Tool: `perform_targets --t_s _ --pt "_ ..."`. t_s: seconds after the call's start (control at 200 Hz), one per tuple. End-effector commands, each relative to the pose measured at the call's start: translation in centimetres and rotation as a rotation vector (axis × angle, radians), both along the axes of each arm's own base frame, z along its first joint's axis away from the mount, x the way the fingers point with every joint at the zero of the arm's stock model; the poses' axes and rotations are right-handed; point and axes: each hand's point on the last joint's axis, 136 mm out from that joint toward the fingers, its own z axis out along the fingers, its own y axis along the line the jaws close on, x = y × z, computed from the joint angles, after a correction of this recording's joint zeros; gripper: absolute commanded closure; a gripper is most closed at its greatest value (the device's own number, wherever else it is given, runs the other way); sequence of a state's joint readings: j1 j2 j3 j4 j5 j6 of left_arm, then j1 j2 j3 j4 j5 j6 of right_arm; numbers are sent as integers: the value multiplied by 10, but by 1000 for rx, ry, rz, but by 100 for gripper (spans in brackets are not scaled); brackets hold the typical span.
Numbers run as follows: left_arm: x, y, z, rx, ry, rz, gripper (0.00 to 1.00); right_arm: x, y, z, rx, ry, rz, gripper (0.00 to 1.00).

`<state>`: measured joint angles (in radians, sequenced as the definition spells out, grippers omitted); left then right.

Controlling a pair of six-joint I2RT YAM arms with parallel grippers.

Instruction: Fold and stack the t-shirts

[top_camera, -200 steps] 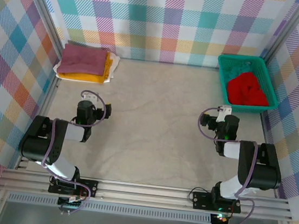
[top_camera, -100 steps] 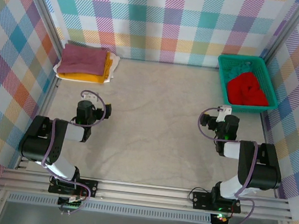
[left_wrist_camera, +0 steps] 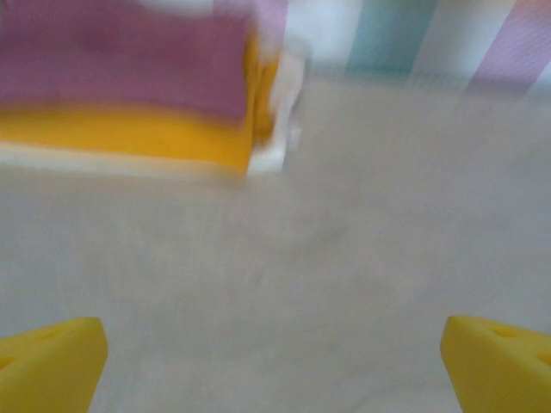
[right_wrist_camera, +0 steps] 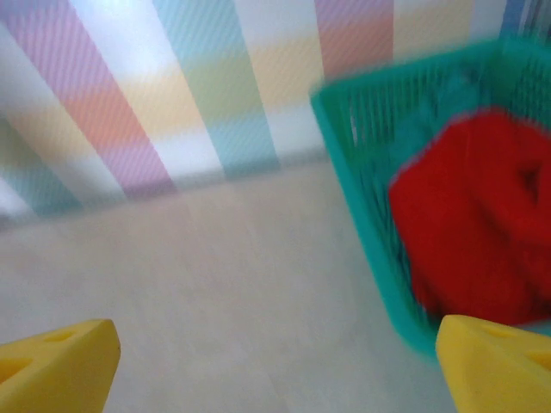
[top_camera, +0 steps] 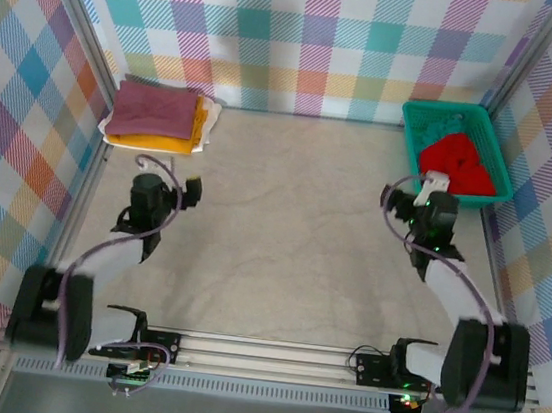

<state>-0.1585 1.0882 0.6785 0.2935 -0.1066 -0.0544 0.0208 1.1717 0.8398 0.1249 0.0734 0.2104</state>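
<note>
Hanging spread wide and empty, the left gripper [left_wrist_camera: 275, 370] is showing its two fingertips [left_wrist_camera: 47, 361], blunt yellow wedges of smooth plastic, at the lower corners of its wrist view, with nothing but bare table [left_wrist_camera: 310, 275] lying between them. The table is looking pale, matte and faintly marbled. Ahead of this gripper and off to its left, well apart from it, one neat stack is sitting by the wall. It is holding three folded t-shirts of soft cloth: a dusty mauve shirt [left_wrist_camera: 120, 69] lying on top, a mustard yellow shirt [left_wrist_camera: 129, 138] under it, and a white shirt [left_wrist_camera: 284, 103] peeking out at the bottom and the right edge. Blur is softening their outlines.

The right gripper [right_wrist_camera: 275, 370] is likewise standing released, its two yellow wedge tips parted over bare table and clasping nothing. Ahead of it and to its right, near it, one teal basket [right_wrist_camera: 357, 215] of rigid plastic mesh is resting on the table. Two unfolded t-shirts are lying inside: a bright red shirt [right_wrist_camera: 473, 232], crumpled into a rumpled heap at the end nearer the gripper, and a teal shirt [right_wrist_camera: 430, 120] bunched beyond it. Past both grippers, the plaid wall [right_wrist_camera: 172, 86] is rising in pastel stripes.
</note>
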Motion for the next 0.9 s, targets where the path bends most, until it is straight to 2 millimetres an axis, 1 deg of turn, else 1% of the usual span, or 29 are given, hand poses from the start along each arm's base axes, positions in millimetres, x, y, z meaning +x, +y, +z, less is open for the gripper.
perform_targets --t_s 0.0,0.02,0.07,0.08,0.135,0.19,0.195,0.26,0.265,0.32,0.35,0.355,0.38,0.395,0.425,0.43,0.46,0.465,0.5,0.52,0.535,0.595,0.71,0.805,0.835,0.895 --pt "8 -53 56 -3 61 -117 5 9 -27 -11 133 298 -166 5" --pt "14 -68 61 18 83 -151 6 15 -33 -8 161 329 -182 4" --pt "25 -113 70 66 116 -261 8 36 -47 -10 219 385 -197 6" --pt "28 -123 68 74 125 -282 8 39 -50 -14 228 400 -201 6" --pt "37 -170 64 103 150 -389 7 60 -68 -14 261 426 -228 8" --pt "44 -209 56 107 174 -474 6 76 -89 -17 252 456 -274 9" --pt "44 -213 54 106 178 -483 6 77 -91 -21 251 465 -280 9" --pt "47 -249 39 94 225 -569 3 94 -115 -29 244 504 -322 10" --pt "47 -251 38 94 228 -573 3 95 -117 -28 244 504 -325 10" --pt "48 -267 28 85 256 -596 3 110 -133 -42 250 545 -343 11" --pt "47 -273 23 80 266 -607 3 118 -139 -51 252 567 -340 11" --pt "47 -275 22 80 268 -609 3 119 -140 -49 251 564 -337 11" --pt "46 -279 17 76 273 -616 3 125 -142 -63 252 600 -331 12" --pt "45 -281 15 73 273 -623 3 130 -144 -65 251 606 -328 12" --pt "42 -286 10 68 274 -637 3 137 -145 -75 252 635 -319 12" --pt "41 -286 10 69 274 -639 3 139 -145 -74 251 631 -315 13" --pt "38 -289 6 68 275 -653 3 145 -144 -87 256 667 -298 14" --pt "37 -289 5 68 275 -654 3 146 -144 -85 257 667 -295 14" --pt "35 -289 1 65 275 -657 3 152 -143 -102 263 709 -283 15" --pt "32 -289 -1 62 276 -657 2 155 -144 -105 263 718 -284 15" --pt "32 -288 -3 57 276 -654 2 157 -144 -112 266 736 -285 15" --pt "26 -284 -10 44 286 -648 2 165 -144 -126 284 767 -276 14" --pt "14 -275 -21 31 312 -630 2 176 -132 -143 308 788 -246 15" --pt "5 -265 -29 29 320 -612 2 183 -121 -153 301 784 -228 19" --pt "3 -261 -31 33 318 -604 2 184 -118 -155 305 786 -223 22" --pt "0 -254 -34 42 317 -584 2 186 -114 -159 328 787 -206 36"
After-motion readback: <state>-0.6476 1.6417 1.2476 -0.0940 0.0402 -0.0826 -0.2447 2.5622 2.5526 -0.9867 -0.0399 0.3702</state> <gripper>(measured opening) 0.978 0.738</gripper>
